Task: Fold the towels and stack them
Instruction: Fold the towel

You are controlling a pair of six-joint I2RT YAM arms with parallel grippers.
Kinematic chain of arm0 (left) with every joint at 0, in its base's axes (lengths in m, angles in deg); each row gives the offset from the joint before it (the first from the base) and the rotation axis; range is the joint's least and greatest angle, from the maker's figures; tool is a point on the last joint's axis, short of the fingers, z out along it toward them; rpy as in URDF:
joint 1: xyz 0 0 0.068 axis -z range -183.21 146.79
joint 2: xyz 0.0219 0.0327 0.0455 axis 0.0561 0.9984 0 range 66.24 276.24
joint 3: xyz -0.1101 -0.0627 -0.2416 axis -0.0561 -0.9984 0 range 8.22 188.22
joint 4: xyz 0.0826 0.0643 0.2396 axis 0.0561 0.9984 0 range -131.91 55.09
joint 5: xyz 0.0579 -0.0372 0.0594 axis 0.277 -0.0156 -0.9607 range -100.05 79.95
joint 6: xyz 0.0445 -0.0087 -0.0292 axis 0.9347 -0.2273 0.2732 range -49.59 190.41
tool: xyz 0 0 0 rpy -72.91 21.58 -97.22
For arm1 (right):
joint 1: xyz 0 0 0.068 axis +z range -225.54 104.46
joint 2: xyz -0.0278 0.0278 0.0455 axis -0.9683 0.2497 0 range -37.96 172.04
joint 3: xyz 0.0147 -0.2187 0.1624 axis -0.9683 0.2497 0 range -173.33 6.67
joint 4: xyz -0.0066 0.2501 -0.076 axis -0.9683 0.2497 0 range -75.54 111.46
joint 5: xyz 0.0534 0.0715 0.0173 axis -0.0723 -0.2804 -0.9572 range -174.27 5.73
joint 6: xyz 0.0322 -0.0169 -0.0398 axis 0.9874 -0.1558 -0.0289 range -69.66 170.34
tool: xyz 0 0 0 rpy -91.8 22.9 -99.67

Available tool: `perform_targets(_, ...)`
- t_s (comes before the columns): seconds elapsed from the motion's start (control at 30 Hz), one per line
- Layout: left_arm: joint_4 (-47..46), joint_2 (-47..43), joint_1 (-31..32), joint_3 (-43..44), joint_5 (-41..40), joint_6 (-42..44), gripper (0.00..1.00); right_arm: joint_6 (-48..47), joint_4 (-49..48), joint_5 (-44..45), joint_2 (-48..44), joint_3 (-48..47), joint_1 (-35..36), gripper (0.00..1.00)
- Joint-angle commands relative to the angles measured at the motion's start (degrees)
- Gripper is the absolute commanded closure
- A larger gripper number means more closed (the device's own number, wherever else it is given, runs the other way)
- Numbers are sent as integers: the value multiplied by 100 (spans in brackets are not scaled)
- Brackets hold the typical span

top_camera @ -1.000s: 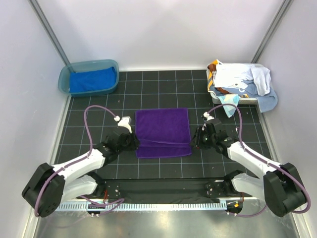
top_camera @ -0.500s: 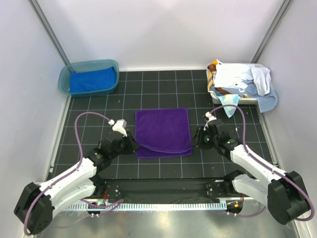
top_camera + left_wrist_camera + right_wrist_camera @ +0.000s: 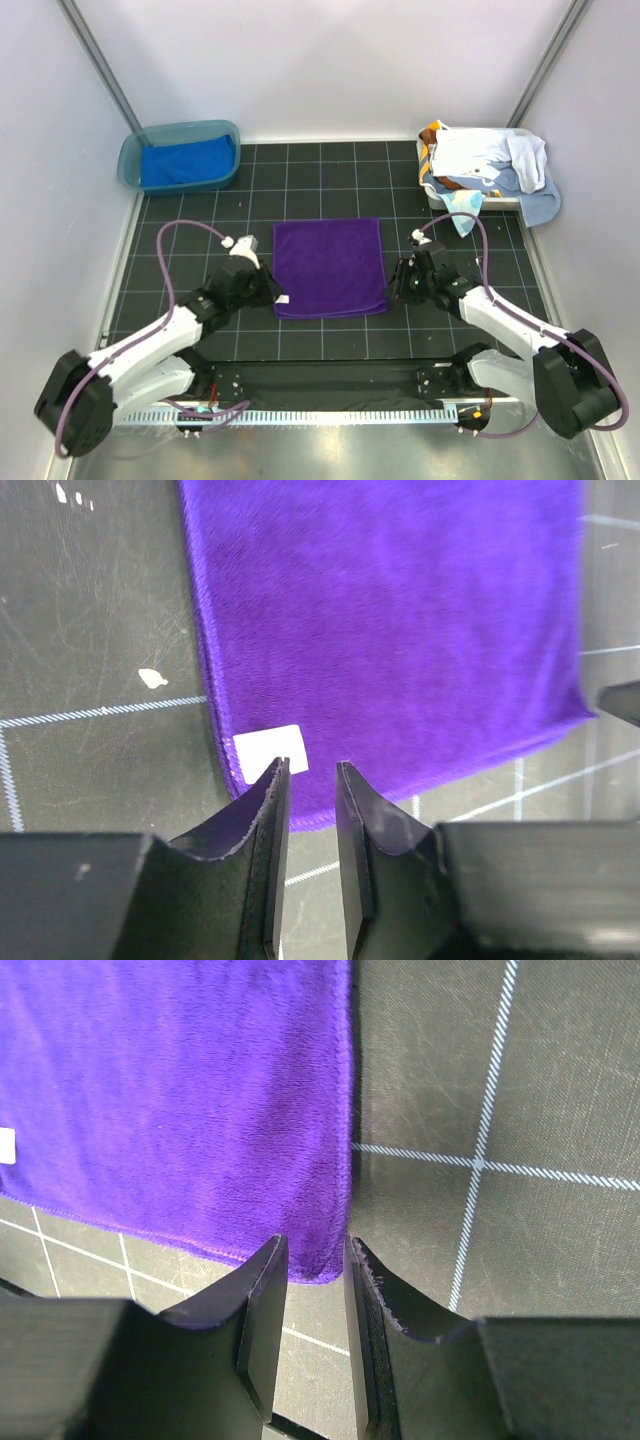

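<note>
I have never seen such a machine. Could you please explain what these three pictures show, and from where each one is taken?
This is a robot with two arms, the left arm and the right arm, fixed at the near edge of a black table. The wide picture comes from a camera above and behind them. The other two come from small cameras on the wrists, so each shows its own claw close: the left claw and the right claw. In the middle lies a purple towel, folded in half. Each claw is at one near corner of it, fingers slightly apart; nothing seems to be held. Far left stands a teal tub with a blue towel inside. Far right, a white basket holds a heap of mixed towels.
</note>
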Motion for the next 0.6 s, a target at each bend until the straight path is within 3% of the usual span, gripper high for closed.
perform_targets(0.0, -240, 598, 16, 246, -70, -180, 73, 168, -184, 200, 88, -93, 47, 64)
perform_targets(0.33, -197, 1539, 95, 0, -25, -567, 78, 572, -737, 165, 264, 550, 170, 67)
perform_targets(0.57, 146, 1865, 122, 97, -148, -681, 80, 783, -642, 341, 291, 637, 196, 82)
